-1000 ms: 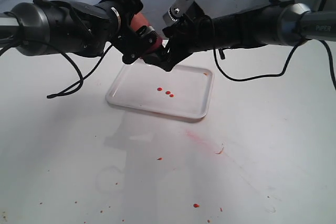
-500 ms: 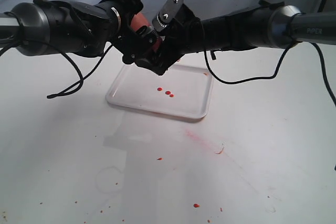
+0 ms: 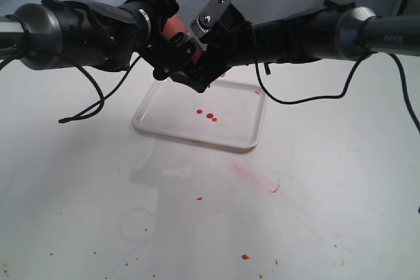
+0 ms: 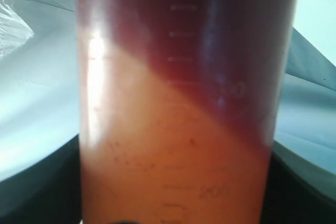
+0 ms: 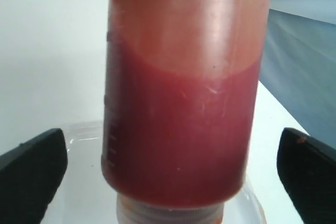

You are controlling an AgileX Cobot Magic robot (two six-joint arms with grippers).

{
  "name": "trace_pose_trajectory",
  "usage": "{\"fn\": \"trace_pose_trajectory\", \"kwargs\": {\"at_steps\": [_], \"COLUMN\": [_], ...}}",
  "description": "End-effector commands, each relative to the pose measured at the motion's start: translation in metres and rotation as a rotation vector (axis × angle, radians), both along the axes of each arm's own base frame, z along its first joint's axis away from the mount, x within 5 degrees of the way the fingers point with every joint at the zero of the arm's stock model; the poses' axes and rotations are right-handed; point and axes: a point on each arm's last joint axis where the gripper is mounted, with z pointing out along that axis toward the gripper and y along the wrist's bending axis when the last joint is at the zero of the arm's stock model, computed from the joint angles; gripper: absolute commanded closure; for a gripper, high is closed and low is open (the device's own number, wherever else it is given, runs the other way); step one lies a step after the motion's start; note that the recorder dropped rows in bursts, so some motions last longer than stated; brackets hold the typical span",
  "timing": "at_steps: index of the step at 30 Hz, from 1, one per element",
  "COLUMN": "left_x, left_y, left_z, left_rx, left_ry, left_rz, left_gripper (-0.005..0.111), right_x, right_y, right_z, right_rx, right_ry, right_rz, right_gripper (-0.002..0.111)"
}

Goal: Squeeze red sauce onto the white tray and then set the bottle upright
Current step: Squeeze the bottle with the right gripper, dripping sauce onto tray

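Observation:
The bottle (image 3: pixel 173 28) hangs nozzle-down over the far edge of the white tray (image 3: pixel 169 111), with my left gripper (image 3: pixel 172 56) shut on its body. In the left wrist view the bottle (image 4: pixel 178 103) fills the picture, the dark red sauce (image 4: pixel 236 51) slanted inside it. My right gripper (image 3: pixel 202 77) is open around the bottle's lower end. Its fingers (image 5: pixel 32 174) stand apart from the bottle (image 5: pixel 178 93) on both sides. Red sauce (image 5: pixel 176 145) has pooled at the cap end. Three small wet blobs of red sauce (image 3: pixel 209 115) lie in the tray.
Dried red specks and a pinkish smear (image 3: pixel 253 175) mark the white table in front of the tray. A black cable (image 3: pixel 90 108) droops from the left arm, another (image 3: pixel 308 98) from the right. A blue-grey cloth backs the scene.
My right gripper has moved left and opened wider around the bottle's lower end, and its wrist has turned a little. The left gripper, the bottle and the tray have stayed put.

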Motion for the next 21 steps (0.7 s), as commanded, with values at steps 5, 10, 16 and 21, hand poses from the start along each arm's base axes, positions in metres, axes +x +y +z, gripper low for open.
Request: {"fn": "trace_pose_trajectory", "kwargs": {"at_steps": [5, 10, 16, 21], "left_x": [-0.002, -0.002, -0.002, -0.002], "left_y": [0.001, 0.001, 0.001, 0.001], "left_z": [0.012, 0.012, 0.012, 0.012], "left_rx": [-0.024, -0.021, -0.022, -0.022], "left_ry": [-0.031, -0.032, -0.031, -0.031], "left_rz": [0.018, 0.019, 0.018, 0.018], "left_gripper": [0.107, 0.107, 0.107, 0.107], "right_x": [0.002, 0.007, 0.006, 0.004], "right_y": [0.005, 0.005, 0.007, 0.009], "right_z": [-0.015, -0.022, -0.020, -0.019], "right_rx": [0.074, 0.080, 0.111, 0.129], "right_ry": [0.069, 0.042, 0.041, 0.044], "right_rz": [-0.061, -0.093, -0.074, -0.053], "right_gripper": [0.003, 0.003, 0.003, 0.003]}}
